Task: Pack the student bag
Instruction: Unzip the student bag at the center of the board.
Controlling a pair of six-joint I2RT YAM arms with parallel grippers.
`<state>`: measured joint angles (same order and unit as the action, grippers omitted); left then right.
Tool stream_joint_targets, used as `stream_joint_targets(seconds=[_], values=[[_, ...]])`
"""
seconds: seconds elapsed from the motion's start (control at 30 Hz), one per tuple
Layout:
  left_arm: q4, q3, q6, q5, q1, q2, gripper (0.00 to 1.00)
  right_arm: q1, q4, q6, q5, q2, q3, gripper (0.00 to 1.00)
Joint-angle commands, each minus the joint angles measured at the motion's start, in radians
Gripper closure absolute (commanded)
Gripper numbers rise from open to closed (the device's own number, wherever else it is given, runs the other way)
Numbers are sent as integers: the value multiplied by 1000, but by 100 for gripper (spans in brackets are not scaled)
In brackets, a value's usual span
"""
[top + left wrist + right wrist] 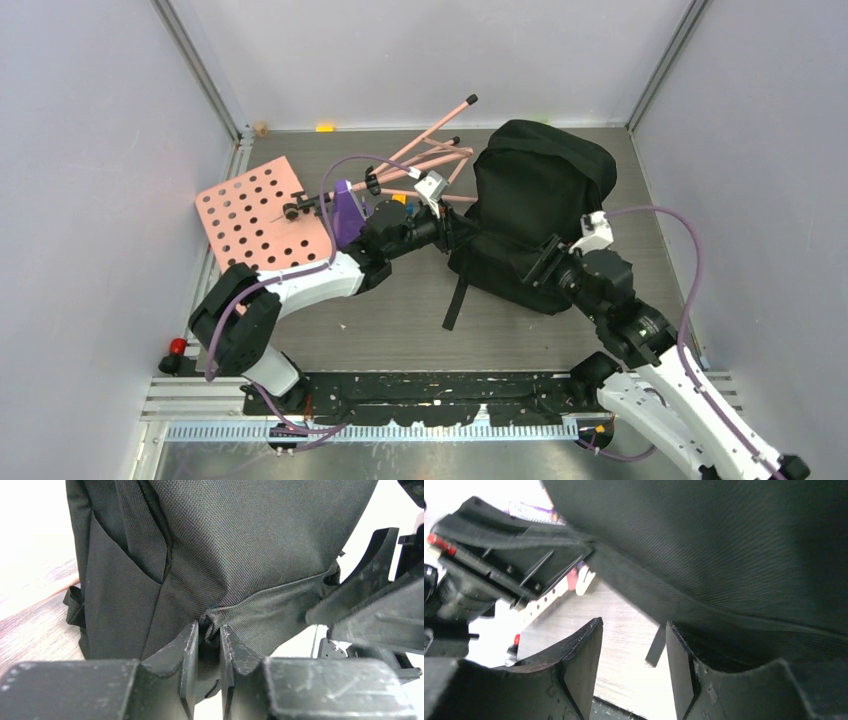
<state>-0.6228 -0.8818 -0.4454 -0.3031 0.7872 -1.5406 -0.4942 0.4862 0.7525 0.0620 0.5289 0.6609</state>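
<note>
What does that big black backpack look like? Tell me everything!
The big black fabric backpack is soft, woven and slumped on the grey table, right of middle. A strap trails toward the arms. The left gripper pinches a fold of its cloth; the right gripper sits open at its edge.

I have the student bag (535, 195) right of centre on the tabletop (400, 320), toward the back. It is a big, soft black backpack of coarse woven fabric, with seams running across its side. It sits slumped, with a rounded hump at the far end. One black strap (457, 303) trails off its near-left corner onto the wood. A fold of its left side is pinched tight in my left tool (210, 632).
</note>
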Motion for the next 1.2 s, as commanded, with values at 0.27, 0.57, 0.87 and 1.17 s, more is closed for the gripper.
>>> stream_joint_targets(seconds=[0.27, 0.57, 0.87, 1.17], values=[[-15, -33, -41, -70, -2, 40, 100, -581, -508, 9, 722, 350, -47, 50], [13, -28, -32, -68, -3, 62, 100, -603, -586, 10, 859, 561, -18, 53], [36, -40, -14, -78, -3, 69, 100, -603, -495, 72, 941, 609, -7, 52], [58, -57, -8, -79, -5, 66, 100, -601, -651, -136, 937, 704, 6, 79]])
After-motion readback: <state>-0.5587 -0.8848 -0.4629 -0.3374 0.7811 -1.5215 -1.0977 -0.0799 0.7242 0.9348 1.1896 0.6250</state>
